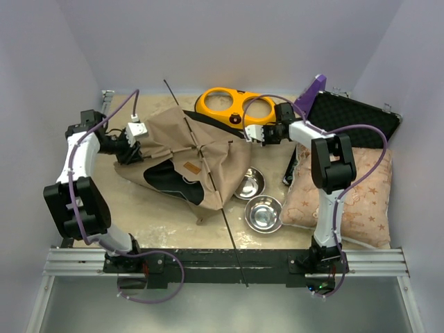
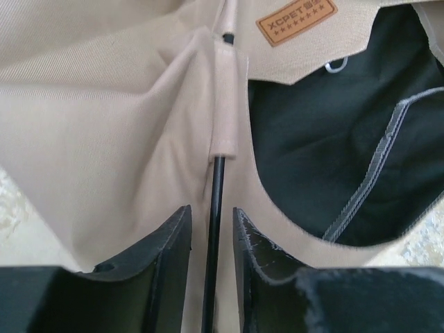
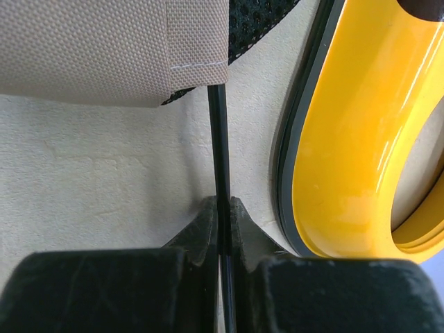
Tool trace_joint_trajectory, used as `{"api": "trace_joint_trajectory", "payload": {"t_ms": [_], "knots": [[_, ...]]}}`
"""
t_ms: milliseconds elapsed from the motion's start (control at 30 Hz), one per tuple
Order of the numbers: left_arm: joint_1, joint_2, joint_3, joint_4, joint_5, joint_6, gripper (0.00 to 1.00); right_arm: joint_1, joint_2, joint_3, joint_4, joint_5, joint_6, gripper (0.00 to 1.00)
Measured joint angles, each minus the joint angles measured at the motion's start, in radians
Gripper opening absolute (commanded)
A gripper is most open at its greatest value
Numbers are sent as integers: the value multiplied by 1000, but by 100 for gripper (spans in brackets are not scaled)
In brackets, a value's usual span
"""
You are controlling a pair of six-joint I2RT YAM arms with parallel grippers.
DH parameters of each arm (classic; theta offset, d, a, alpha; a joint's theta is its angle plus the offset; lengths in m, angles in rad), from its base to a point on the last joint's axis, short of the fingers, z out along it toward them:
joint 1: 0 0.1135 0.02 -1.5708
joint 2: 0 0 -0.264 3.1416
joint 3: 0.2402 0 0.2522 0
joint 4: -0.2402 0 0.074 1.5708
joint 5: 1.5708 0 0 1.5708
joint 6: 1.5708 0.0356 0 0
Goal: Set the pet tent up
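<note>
Near edge: two steel bowls (image 1: 263, 213) sit on the desk (image 1: 152, 215) just right of the near corner of the pet tent (image 1: 187, 156). A star-patterned cushion (image 1: 361, 201) lies further right of the tent.

Mid-desk: the tent lies slumped and rumpled, tan fabric uppermost. Black lining shows at the door opening, with the brown label patch (image 1: 192, 167) beside it.

The left hand (image 1: 132, 147) is at the tent's left edge. Its fingers are spread to either side of a thin black pole (image 2: 216, 180) that emerges from a fabric sleeve, and the pole is clear of both fingers.

The right hand (image 1: 248, 135) is at the tent's far right edge. Its fingers are pressed together, pinching the other end of the same pole (image 3: 219, 139) just outside the tent's hem.

Farther back: the yellow feeder (image 1: 236, 105) lies just behind the tent; contact between them cannot be determined. A black case (image 1: 350, 118) stands open, well right of the tent.
</note>
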Motion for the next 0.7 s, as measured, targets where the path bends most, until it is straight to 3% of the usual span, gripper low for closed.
{"api": "trace_joint_trajectory", "payload": {"t_ms": [700], "knots": [[-399,159,-14,297,-104,-253,33,47,-17,-6,-18,-73,49,0]]}}
